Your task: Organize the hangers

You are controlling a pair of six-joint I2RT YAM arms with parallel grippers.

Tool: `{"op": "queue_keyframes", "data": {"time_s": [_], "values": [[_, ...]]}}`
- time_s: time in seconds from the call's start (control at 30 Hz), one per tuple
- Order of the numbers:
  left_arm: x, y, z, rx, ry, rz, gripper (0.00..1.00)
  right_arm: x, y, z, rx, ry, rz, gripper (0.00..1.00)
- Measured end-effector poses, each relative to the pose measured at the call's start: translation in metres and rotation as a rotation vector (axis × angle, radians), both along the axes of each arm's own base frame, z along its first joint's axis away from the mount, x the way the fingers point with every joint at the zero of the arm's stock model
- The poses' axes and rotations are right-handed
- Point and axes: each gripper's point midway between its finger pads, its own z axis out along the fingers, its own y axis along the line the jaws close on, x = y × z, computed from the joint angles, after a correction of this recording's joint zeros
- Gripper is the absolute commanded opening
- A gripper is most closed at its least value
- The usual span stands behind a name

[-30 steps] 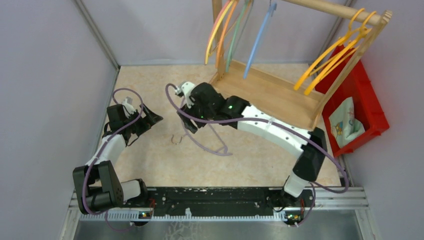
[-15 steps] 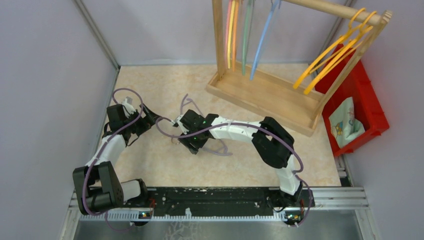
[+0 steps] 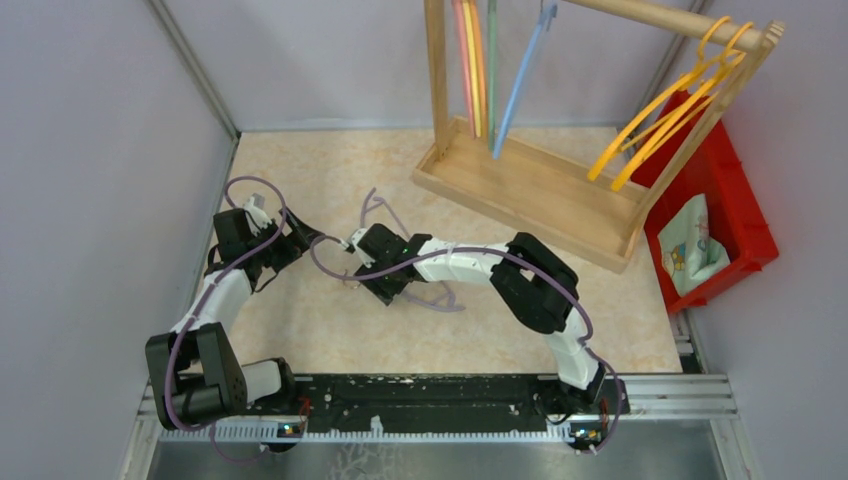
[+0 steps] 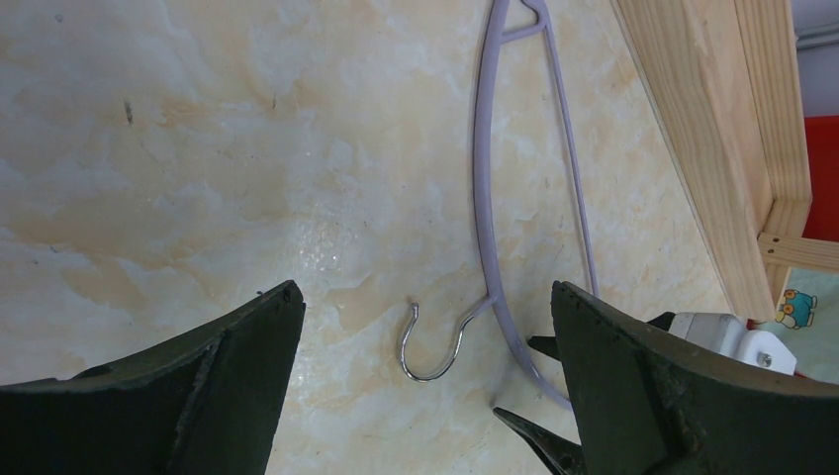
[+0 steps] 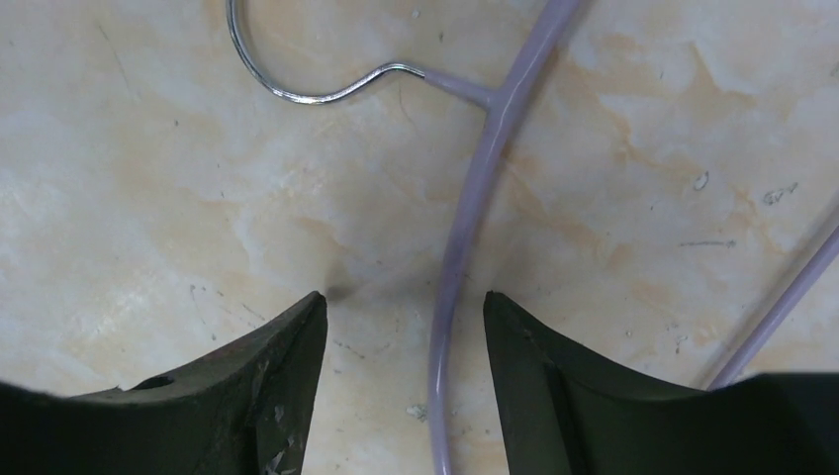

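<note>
The purple hanger (image 4: 478, 198) lies flat on the marbled table (image 4: 148, 148). Its pale arc runs away from the left wrist camera, and its metal hook (image 4: 432, 348) curls at the near end. A second ago the right arm was up beside the wooden rack (image 3: 540, 190). It has since swung down, and the right gripper (image 5: 403, 302) now stands spread wide, the arc passing between its fingers, closed on nothing. The left gripper (image 4: 425, 289) has not moved and gapes wider still, the hook showing in its gap. Only the overhead view shows the rest: the pink, yellow and green hangers (image 3: 491, 80) and a blue hanger (image 3: 521, 75). These were splayed mid-swing a second ago and now hang nearly straight, except the blue one, which still slants. Two yellow hangers (image 3: 650, 122) hang at the rail's right end.
</note>
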Motion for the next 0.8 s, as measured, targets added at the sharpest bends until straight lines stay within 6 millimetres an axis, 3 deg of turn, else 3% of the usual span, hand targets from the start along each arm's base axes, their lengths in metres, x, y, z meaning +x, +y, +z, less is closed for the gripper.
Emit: {"op": "queue_keyframes", "data": {"time_s": [0.07,0.23,0.3,0.33,0.63,0.8], "values": [[0.000,0.000,0.000,0.000,0.000,0.001,0.99,0.004,0.001,0.000,0.010,-0.007,-0.009,0.59],[0.000,0.001,-0.001,0.003,0.002,0.004,0.99,0.021,-0.007,-0.001,0.018,-0.001,-0.045,0.21],[0.000,0.001,-0.001,0.005,0.003,0.006,0.99,0.028,-0.009,-0.001,0.026,0.007,-0.060,0.15],[0.000,0.001,-0.001,0.006,0.004,0.008,0.99,0.031,-0.009,-0.001,0.027,0.008,-0.064,0.00],[0.000,0.003,-0.002,0.013,0.009,0.016,0.96,0.033,-0.011,-0.001,0.057,0.042,-0.065,0.00],[0.000,0.000,0.000,-0.008,0.004,0.008,0.97,0.034,-0.013,0.006,0.138,0.156,-0.100,0.00]]}}
